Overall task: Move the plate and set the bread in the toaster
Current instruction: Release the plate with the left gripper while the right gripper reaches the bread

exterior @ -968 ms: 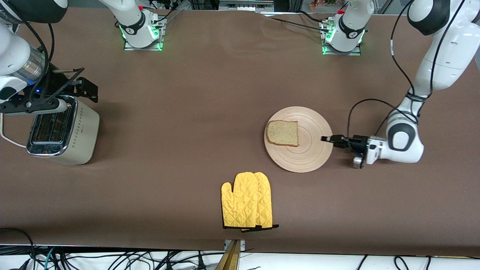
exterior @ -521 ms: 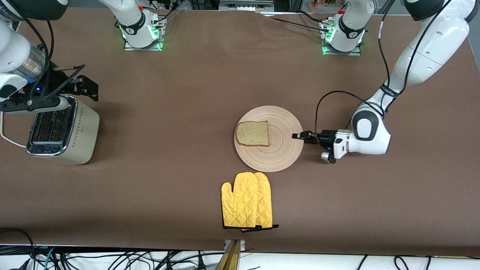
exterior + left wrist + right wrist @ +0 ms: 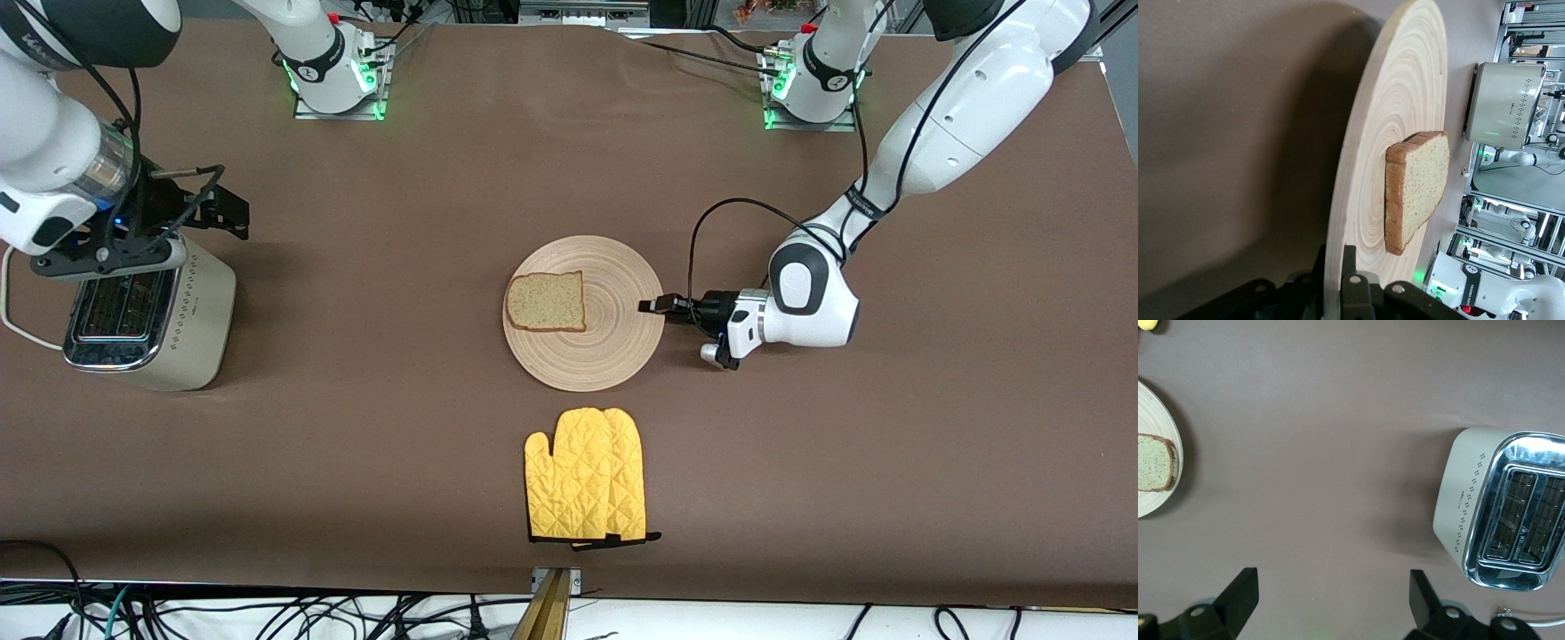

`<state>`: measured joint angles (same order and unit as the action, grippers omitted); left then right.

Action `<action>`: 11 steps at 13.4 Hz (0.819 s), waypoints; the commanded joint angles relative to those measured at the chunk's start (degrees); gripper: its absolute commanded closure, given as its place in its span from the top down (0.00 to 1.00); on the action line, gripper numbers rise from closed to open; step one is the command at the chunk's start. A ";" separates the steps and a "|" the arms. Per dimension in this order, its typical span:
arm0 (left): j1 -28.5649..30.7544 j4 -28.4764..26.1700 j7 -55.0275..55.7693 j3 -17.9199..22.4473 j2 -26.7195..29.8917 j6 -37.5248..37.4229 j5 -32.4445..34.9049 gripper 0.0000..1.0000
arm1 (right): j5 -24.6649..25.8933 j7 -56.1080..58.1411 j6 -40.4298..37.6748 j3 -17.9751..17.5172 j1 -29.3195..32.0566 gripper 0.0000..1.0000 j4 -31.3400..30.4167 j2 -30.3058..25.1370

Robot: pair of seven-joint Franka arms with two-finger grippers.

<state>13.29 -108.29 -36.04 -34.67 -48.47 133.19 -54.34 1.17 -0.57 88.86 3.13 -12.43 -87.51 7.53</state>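
Observation:
The round beige plate point(image 3: 605, 342) lies in the middle of the table with the bread slice point(image 3: 547, 301) on its part toward the right arm's end. My left gripper point(image 3: 656, 306) is shut on the plate's rim at the edge toward the left arm's end; in the left wrist view its fingers point(image 3: 1350, 283) clamp the plate point(image 3: 1395, 127) below the bread point(image 3: 1418, 183). The cream toaster point(image 3: 147, 316) stands at the right arm's end. My right gripper point(image 3: 233, 213) is open and empty, up beside the toaster point(image 3: 1501, 513); its view also shows the plate point(image 3: 1158, 453) and bread point(image 3: 1155, 472).
A yellow oven mitt point(image 3: 587, 476) lies nearer the front camera than the plate, close to its rim. The toaster's white cord point(image 3: 18, 329) loops on the table beside it. Both arm bases stand along the table's back edge.
My left gripper has dragged the plate with the bread across the table toward the right arm's end. The right gripper has shifted slightly over the toaster's end.

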 commanded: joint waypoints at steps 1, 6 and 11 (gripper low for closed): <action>1.55 -1.13 -1.13 0.39 1.62 0.33 -0.42 1.00 | -0.11 0.48 -0.44 0.04 -0.40 1.00 0.41 -0.24; 6.74 -1.04 2.62 1.53 9.59 -3.70 12.47 1.00 | -9.76 -1.45 5.94 -0.05 -4.78 1.00 0.23 5.63; 9.64 2.46 18.54 4.35 21.99 -16.87 43.14 1.00 | -14.88 -16.02 22.11 -0.05 -16.29 1.00 0.32 18.28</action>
<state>22.77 -106.07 -21.32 -30.97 -32.13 121.24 -17.85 -12.84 -11.71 106.83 2.66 -25.16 -88.43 22.03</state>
